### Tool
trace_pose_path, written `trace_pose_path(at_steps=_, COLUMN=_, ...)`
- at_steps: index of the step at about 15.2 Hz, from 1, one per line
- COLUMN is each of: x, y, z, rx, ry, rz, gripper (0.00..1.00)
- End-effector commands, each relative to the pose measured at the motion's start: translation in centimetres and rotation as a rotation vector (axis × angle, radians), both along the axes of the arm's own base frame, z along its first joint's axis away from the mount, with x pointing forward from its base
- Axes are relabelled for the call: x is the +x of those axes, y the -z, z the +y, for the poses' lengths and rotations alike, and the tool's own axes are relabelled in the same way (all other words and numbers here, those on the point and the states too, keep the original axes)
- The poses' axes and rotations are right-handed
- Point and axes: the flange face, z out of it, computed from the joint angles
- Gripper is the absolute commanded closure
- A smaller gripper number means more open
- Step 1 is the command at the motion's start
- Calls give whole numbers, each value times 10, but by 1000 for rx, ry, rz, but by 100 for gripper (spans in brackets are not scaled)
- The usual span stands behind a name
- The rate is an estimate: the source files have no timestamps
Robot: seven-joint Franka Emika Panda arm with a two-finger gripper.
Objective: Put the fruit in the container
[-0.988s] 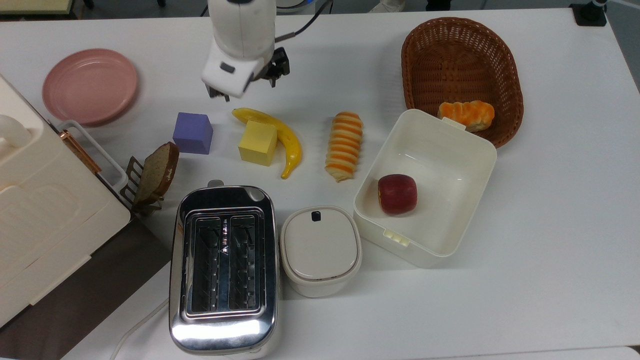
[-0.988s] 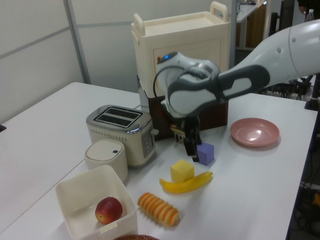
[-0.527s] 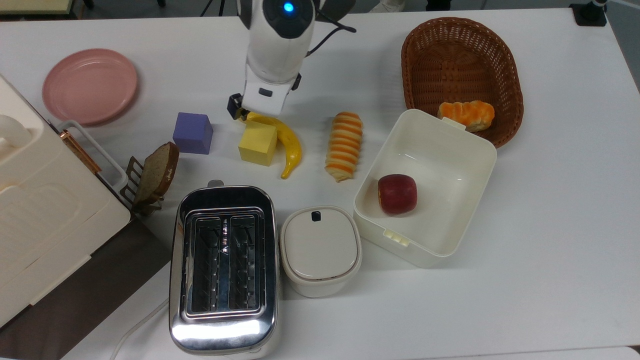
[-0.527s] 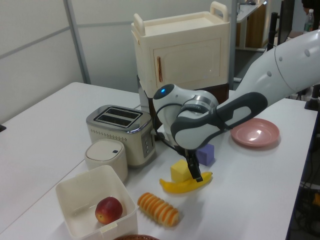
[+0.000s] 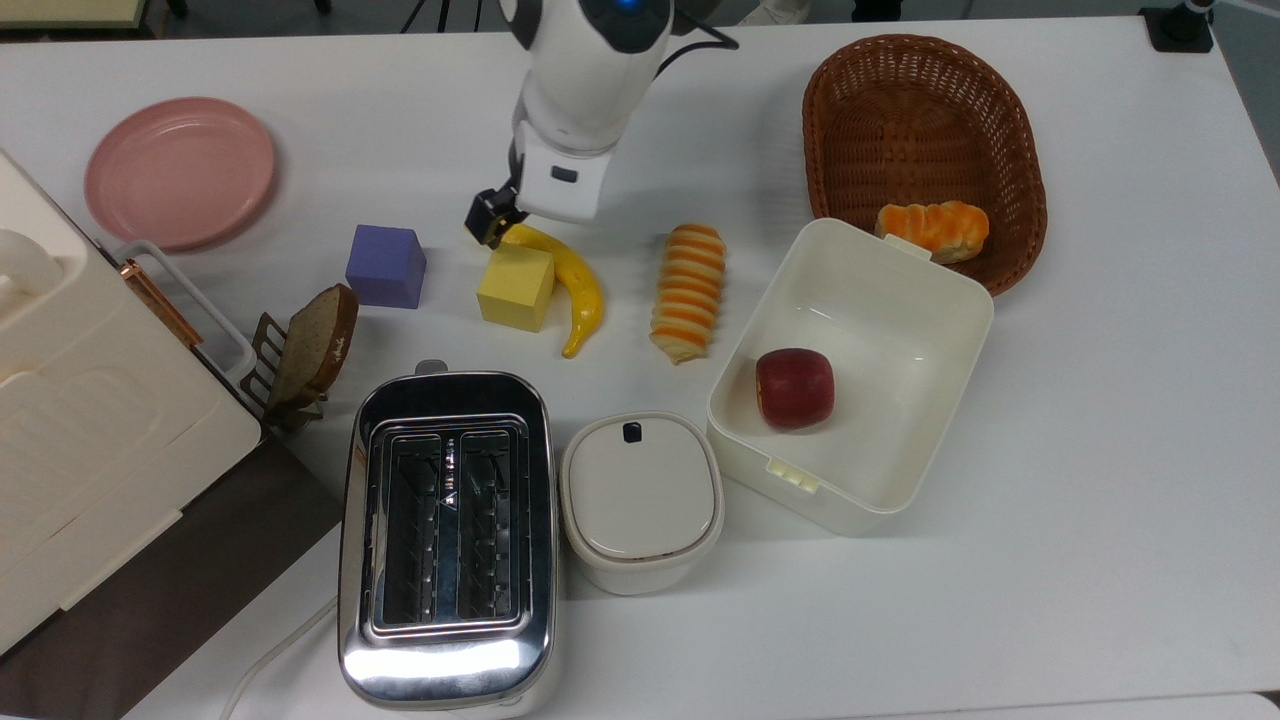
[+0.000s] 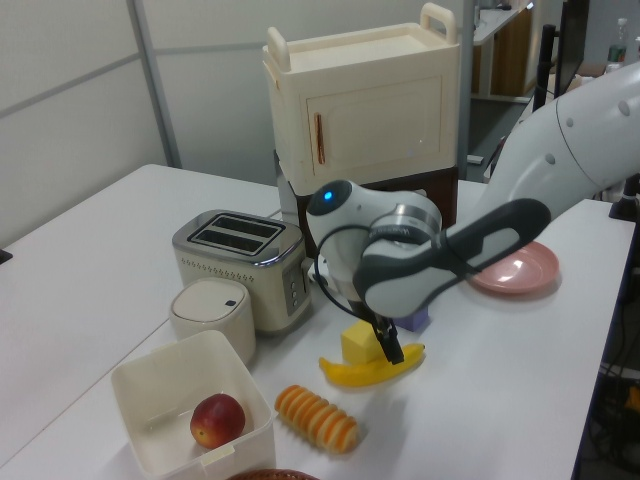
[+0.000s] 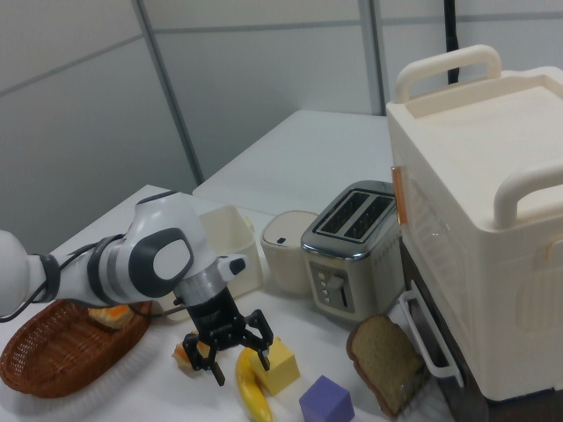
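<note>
Tool [image 7: 236, 352] hanging spread open astride the banana's [image 5: 574, 284] dark end; I'm seeing the banana lying on the desk [image 5: 1100, 420] against the yellow cube [image 5: 514, 286], tub [image 5: 925, 430] well apart holding an apple [image 5: 794, 389].

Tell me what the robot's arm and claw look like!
The arm is smooth, rounded and white, with dark grey bands at its joints and a small blue light on top. A black cable hangs beside it. The claw is black, with two short fingers.
</note>
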Motion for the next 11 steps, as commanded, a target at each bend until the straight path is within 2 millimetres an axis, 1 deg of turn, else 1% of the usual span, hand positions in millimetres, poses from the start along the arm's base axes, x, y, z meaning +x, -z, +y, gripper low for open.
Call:
trace_pose_path(at_steps=1, x=-27, y=-8, z=17, rx=-16, ry=-87, rz=-50, gripper=9)
trace_pose_path(at_steps=4, x=-30, y=-5, z=30, rx=-23, ry=-109, rz=-47, gripper=10)
trace_pose_path(at_steps=6, x=-36, y=9, z=31, rx=-49, ry=-125, rz=-21, gripper=11)
trace_pose_path(at_steps=8, x=-38, y=24, z=36, rx=-62, ry=-141, rz=3, gripper=11)
trace_pose_path(at_steps=10, x=-33, y=41, z=36, rx=-61, ry=-125, rz=-2, gripper=12)
trace_pose_path(at_steps=11, x=-28, y=47, z=35, rx=-63, ry=-110, rz=-36, gripper=12)
